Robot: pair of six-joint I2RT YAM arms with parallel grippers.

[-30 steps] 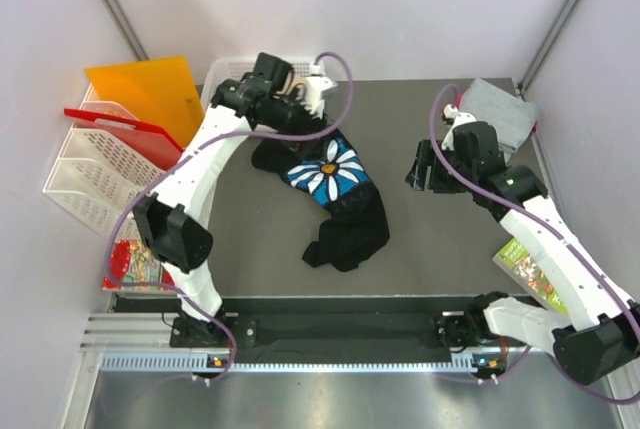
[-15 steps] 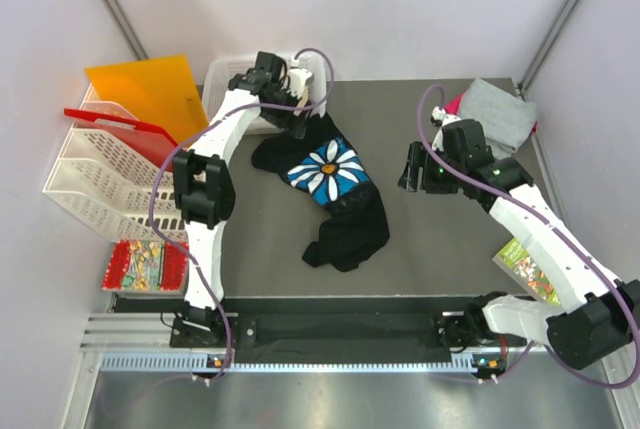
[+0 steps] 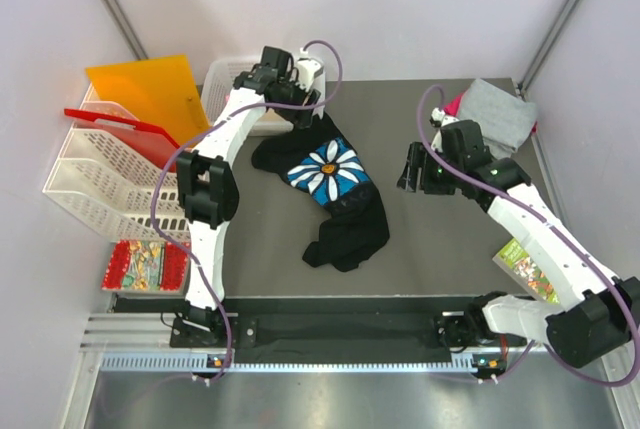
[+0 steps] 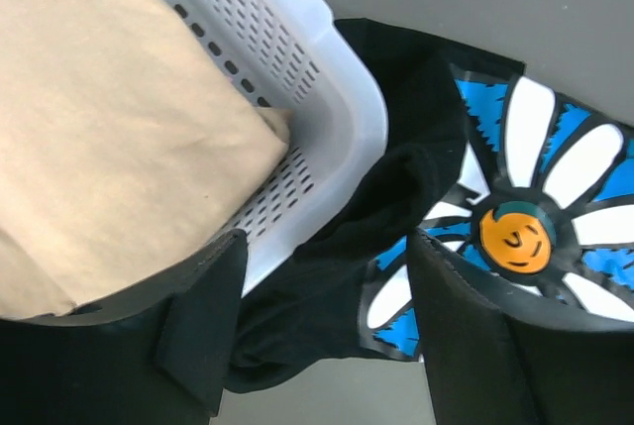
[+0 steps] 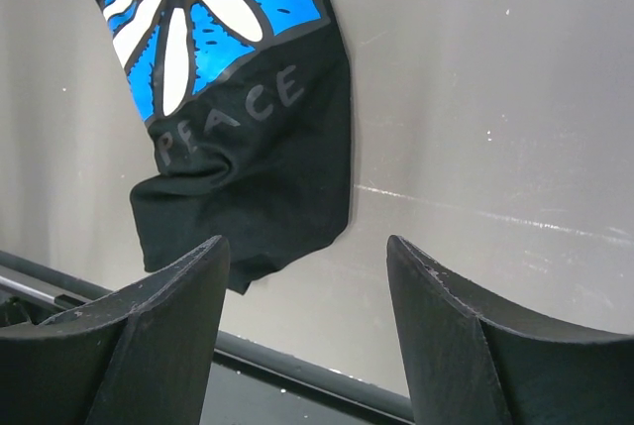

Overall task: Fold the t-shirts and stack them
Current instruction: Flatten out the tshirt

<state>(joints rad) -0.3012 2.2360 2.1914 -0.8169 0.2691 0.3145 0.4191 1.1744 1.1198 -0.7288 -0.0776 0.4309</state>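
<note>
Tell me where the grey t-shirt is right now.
In the top view, the grey t-shirt lies at the far right corner of the table, a pink one peeking out at its left edge, just beyond the right gripper.

Probably four t-shirts (image 3: 345,229) and two printed booklets (image 3: 135,264).

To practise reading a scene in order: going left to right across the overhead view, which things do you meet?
From the left: orange sheet → white basket → black t-shirt → right gripper → grey t-shirt.
</note>
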